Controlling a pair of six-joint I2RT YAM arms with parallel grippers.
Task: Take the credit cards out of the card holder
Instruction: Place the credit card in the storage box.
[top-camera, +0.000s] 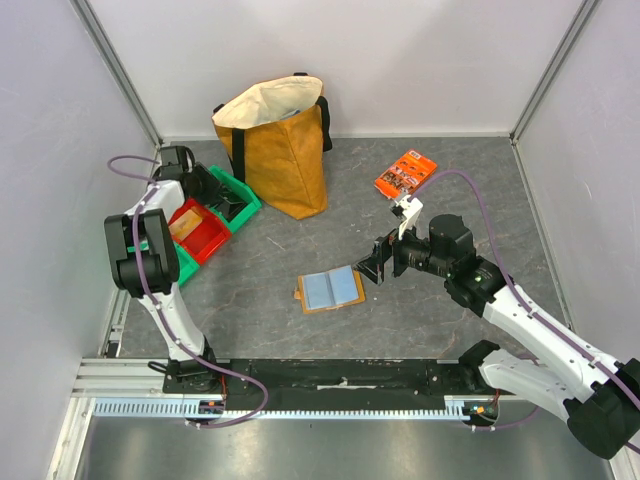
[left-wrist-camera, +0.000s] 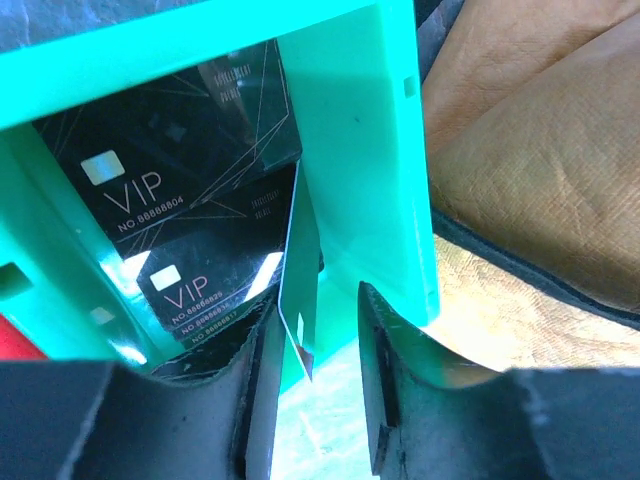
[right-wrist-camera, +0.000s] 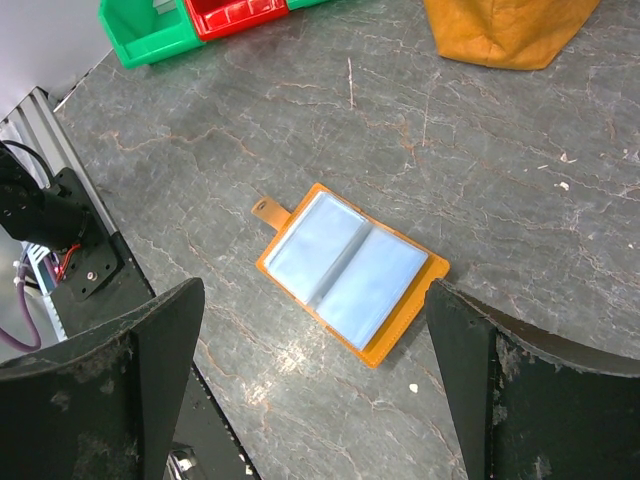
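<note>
The card holder (top-camera: 331, 290) lies open and flat on the table, its tan cover down and its pale blue pockets (right-wrist-camera: 350, 280) facing up. My right gripper (top-camera: 372, 265) hovers open just right of it, and in the right wrist view its jaws (right-wrist-camera: 315, 288) stand wide on either side of the holder. My left gripper (top-camera: 228, 203) is over the green bin. Black "VIP" credit cards (left-wrist-camera: 190, 160) lie in that bin (left-wrist-camera: 350, 120). A black card (left-wrist-camera: 300, 290) stands on edge between the parted left jaws (left-wrist-camera: 318, 305), leaning by the left finger and not clamped.
A tan tote bag (top-camera: 280, 150) stands behind the green bin (top-camera: 240, 200), close to my left gripper. A red bin (top-camera: 200, 232) sits beside the green one. An orange printed packet (top-camera: 405, 173) lies at the back right.
</note>
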